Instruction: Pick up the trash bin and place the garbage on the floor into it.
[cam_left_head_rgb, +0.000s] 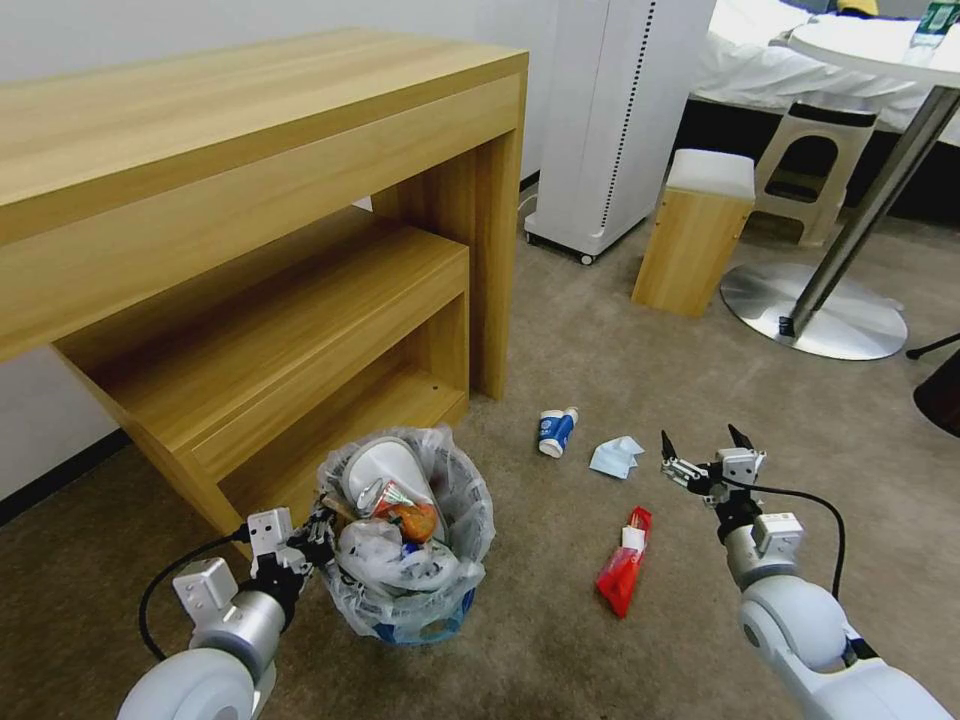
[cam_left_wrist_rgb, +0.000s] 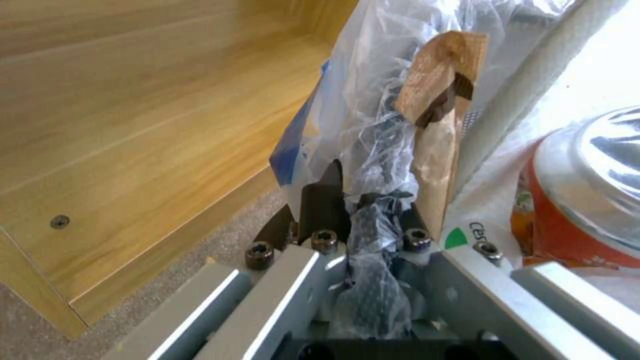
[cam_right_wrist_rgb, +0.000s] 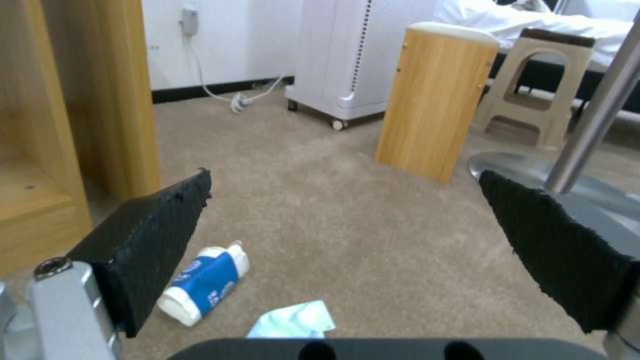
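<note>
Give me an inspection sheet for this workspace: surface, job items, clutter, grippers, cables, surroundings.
Surface: beige short-pile carpet floor, litter scattered on it.
Job's things: small round trash bin lined with crinkly clear plastic, heaped with a white slipper, a crushed can and more. On the floor: blue-white cup lying on its side, pale tissue, red wrapper.
Clutter: nothing seen beyond the litter.
Grippers: left gripper shut on the bin's rim and liner; right gripper open above the carpet, near the tissue.
Cables: black cables looped at each wrist; white cord along the wall.
Surroundings: wooden desk, white wheeled appliance, wooden stool, round pedestal table.
</note>
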